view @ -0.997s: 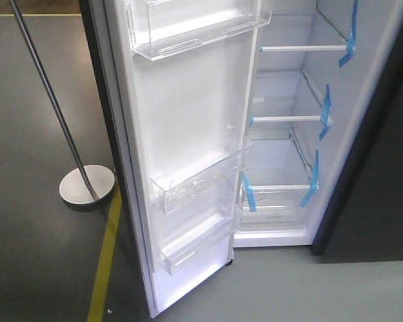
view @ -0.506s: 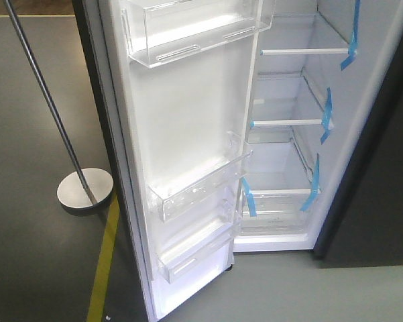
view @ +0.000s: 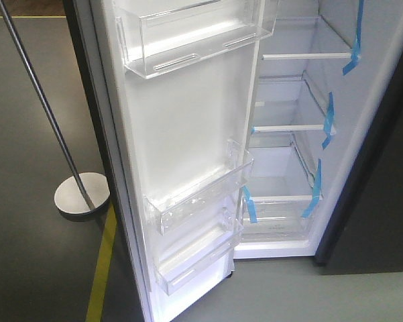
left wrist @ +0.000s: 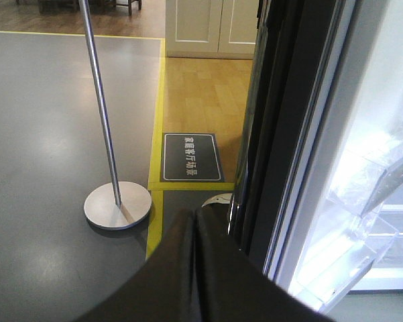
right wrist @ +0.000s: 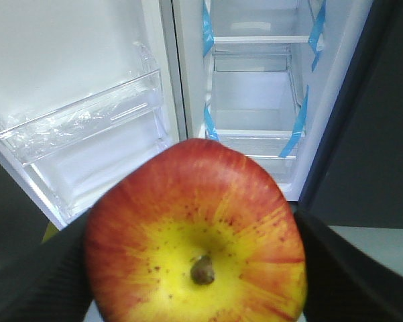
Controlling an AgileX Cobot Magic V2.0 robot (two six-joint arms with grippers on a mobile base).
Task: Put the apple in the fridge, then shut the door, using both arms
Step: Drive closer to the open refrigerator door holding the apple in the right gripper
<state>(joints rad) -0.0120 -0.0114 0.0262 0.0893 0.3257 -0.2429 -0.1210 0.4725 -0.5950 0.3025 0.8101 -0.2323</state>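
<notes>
Dark floor plaque (left wrist: 190,157) carries white Chinese characters, barely legible

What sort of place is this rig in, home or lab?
Probably a test lab, not a home: yellow floor tape, a floor placard, a pole stand, a fridge with blue tape strips.

Grey floor (view: 27,268), yellow tape line (view: 102,268), round metal stand base (view: 82,194), dark floor sign (left wrist: 191,157), open fridge (view: 281,161) standing
</notes>
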